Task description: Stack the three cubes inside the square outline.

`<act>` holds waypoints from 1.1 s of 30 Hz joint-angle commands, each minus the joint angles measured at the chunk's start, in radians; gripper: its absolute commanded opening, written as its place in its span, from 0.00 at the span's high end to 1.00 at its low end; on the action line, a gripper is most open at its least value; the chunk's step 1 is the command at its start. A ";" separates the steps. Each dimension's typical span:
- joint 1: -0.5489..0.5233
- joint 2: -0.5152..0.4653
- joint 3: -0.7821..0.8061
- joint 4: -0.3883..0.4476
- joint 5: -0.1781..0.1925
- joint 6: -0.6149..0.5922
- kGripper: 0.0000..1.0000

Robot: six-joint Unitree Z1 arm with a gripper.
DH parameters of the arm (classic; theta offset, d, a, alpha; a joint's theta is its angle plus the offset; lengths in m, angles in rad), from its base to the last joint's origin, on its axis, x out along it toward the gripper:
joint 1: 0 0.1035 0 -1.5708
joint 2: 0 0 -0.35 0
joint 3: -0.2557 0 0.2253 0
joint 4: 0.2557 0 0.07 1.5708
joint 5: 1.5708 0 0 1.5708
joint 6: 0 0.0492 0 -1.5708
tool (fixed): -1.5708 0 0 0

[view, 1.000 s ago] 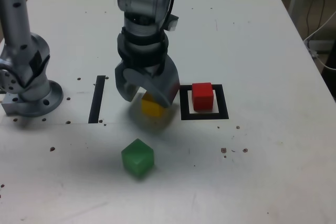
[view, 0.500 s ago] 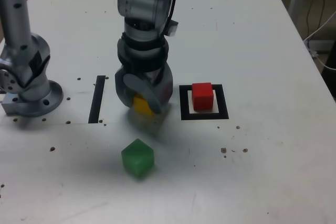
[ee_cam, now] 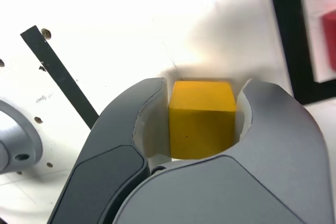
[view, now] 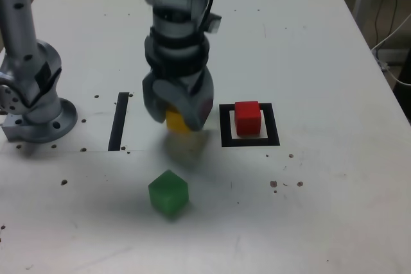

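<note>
"What is hard to make out?"

"In the exterior view, the yellow cube point(ee_cam: 202, 127) is partly covered by the claw point(ee_cam: 203, 116), and motion blur is seen there. In the wrist view, the red cube point(view: 248, 119) is cut off by the frame, as is part of the outline point(view: 272, 134)."

"And the claw?"

"It is closed on the yellow cube, which is gripped between its two sides. The cube appears to be held just above the tabletop point(view: 314, 190)."

"What is inside the outline?"

"The red cube is contained there, on the white centre. The green cube point(view: 169, 193) is left outside, nearer the tabletop's near edge than the outline is, in the exterior view."
</note>
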 commanded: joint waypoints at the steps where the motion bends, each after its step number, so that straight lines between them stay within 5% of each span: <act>1: 0.005 -0.014 -0.053 0.049 0.000 -0.013 0.88; 13: 0.043 0.051 -0.323 0.219 -0.046 -0.142 0.88; 21: 0.096 0.151 -0.436 0.238 -0.081 -0.162 0.88; 33: 0.150 0.214 -0.468 0.241 -0.075 -0.146 0.88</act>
